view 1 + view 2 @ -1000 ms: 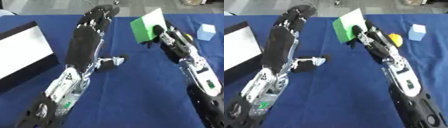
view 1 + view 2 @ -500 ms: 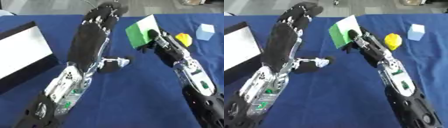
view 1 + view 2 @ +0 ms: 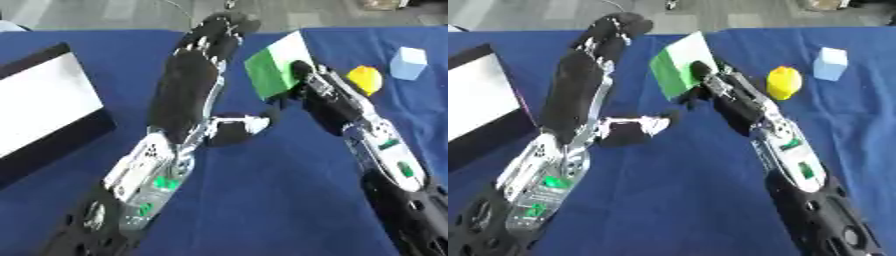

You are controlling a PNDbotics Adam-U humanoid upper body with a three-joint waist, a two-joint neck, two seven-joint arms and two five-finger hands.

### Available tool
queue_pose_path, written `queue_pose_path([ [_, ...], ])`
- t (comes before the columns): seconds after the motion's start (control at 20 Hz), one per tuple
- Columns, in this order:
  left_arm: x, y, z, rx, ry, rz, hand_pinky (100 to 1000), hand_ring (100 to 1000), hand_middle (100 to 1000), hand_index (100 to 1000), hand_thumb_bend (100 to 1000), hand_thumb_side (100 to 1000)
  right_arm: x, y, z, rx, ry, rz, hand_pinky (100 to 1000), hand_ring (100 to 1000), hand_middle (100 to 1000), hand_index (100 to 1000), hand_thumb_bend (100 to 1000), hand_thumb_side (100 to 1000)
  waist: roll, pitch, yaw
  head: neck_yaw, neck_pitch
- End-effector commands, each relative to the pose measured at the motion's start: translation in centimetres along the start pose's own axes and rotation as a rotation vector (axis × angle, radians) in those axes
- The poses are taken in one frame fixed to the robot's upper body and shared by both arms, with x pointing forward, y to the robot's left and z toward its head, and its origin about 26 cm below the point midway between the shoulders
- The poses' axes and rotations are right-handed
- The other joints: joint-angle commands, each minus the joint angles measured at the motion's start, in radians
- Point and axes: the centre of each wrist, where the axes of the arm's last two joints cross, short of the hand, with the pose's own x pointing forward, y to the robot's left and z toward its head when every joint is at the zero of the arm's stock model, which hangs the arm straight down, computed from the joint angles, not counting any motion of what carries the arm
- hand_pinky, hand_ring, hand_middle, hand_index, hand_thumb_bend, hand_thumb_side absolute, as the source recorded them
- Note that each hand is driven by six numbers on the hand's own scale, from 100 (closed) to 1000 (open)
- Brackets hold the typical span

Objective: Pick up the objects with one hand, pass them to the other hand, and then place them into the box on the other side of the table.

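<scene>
My right hand (image 3: 328, 100) is shut on a green block (image 3: 278, 65) with a pale top face, held tilted above the blue table. My left hand (image 3: 192, 82) is open just left of the block. Its fingers stretch toward the far edge and its thumb (image 3: 243, 126) sticks out under the block. A narrow gap shows between the block and the left fingers. A yellow rounded object (image 3: 784, 82) and a light blue cube (image 3: 829, 63) lie on the table to the right of my right hand.
A box (image 3: 63, 142) with a white inside and a black rim stands at the left edge of the table. The blue cloth (image 3: 271, 200) covers the table between my forearms.
My right hand has held the green block nearly in place, and the left hand has moved closer to it. The left hand has stayed open, and its thumb has shifted slightly right.
</scene>
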Motion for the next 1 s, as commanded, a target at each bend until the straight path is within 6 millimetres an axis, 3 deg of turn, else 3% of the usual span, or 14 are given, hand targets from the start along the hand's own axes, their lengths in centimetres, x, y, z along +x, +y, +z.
queue_pose_path([
  [0.05,0.5,-0.2,-0.5,0.021,-0.004,0.038,784,865,772,847,797,222,1.3,0.3,-0.8,0.040,-0.047,0.012,582,375,251,636,100,536,-0.010,0.004,-0.001,-0.003,-0.003],
  [0.6,1.1,-1.4,-1.2,0.028,-0.010,0.100,776,858,759,832,779,223,1.9,0.6,-1.2,0.095,-0.055,0.002,581,376,251,636,100,535,-0.015,0.008,-0.006,-0.001,-0.003],
  [1.0,1.2,-1.7,-1.4,0.055,0.009,0.110,759,839,731,806,686,211,2.2,0.7,-1.3,0.124,-0.063,0.011,582,377,250,637,100,532,-0.015,0.011,-0.011,0.002,-0.003],
])
